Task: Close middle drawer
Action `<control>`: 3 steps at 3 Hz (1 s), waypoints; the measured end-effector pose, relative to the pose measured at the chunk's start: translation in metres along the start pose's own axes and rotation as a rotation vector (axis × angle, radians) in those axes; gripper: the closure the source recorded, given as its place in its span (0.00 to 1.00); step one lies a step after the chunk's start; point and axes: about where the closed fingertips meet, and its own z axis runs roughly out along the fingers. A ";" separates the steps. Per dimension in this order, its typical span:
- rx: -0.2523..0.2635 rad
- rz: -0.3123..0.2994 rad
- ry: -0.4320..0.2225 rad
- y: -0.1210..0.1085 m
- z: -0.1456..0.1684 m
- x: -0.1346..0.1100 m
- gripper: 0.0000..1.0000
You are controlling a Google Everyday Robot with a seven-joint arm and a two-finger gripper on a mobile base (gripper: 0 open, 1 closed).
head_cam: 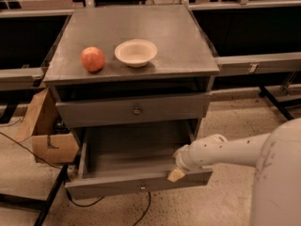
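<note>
The middle drawer [117,186] is pulled far out of the grey metal cabinet, and its empty inside shows. Its flat grey front has a small round knob [142,188] at the centre. Above it the top drawer front [94,112] with its larger knob sits flush. My gripper [176,174], at the end of my white arm [221,149], rests against the top edge of the open drawer's front, right of the knob. The lowest drawer front is hidden under the open drawer.
A red apple [92,59] and a white bowl [136,52] sit on the cabinet top [178,36]. A cardboard box [44,126] stands on the floor to the left. A black cable [28,149] runs over the floor. Dark tables flank the cabinet on both sides.
</note>
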 end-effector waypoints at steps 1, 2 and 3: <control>0.085 0.010 -0.022 -0.038 -0.002 -0.024 0.00; 0.174 0.037 -0.040 -0.081 -0.009 -0.049 0.00; 0.193 0.069 -0.044 -0.085 -0.021 -0.050 0.00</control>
